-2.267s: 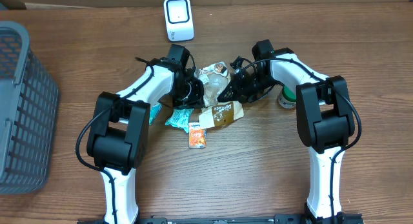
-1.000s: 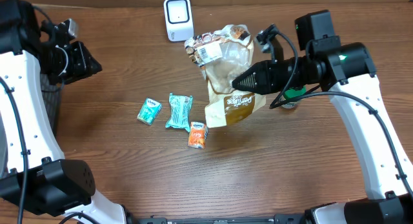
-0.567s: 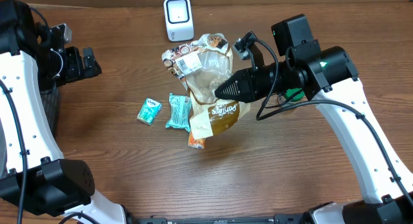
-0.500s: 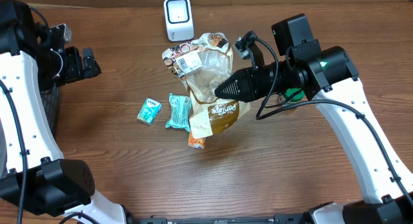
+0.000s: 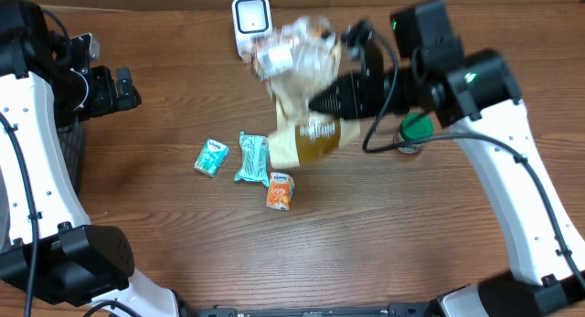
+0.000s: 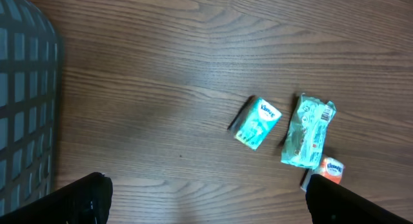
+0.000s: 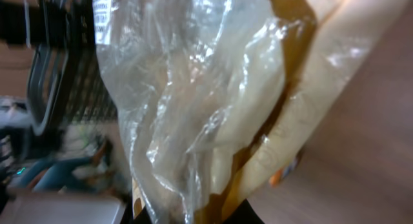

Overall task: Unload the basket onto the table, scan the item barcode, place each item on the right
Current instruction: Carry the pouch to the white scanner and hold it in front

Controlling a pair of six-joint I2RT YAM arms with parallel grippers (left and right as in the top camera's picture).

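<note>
The item is a crinkled clear bag with a tan printed bottom (image 5: 306, 89), hanging blurred in the air just right of the white scanner (image 5: 251, 25) at the table's far edge. My right gripper (image 5: 318, 101) is shut on the bag's side. In the right wrist view the bag (image 7: 213, 88) fills the frame, its plastic pinched between the dark jaws at the bottom edge. A white label shows on the bag's top left, facing the scanner side. My left gripper (image 5: 122, 89) stands open and empty at the far left, beside the basket; its fingers (image 6: 87, 198) frame bare wood.
A grey mesh basket (image 5: 69, 148) stands at the left edge, also in the left wrist view as the basket (image 6: 26, 121). On the table lie a teal tissue pack (image 5: 211, 158), a teal packet (image 5: 253, 158) and an orange tissue pack (image 5: 281, 191). A green-capped container (image 5: 416, 127) stands under the right arm.
My left gripper opened beside the basket and has stayed there. The right gripper carried the bag up and back toward the white scanner.
</note>
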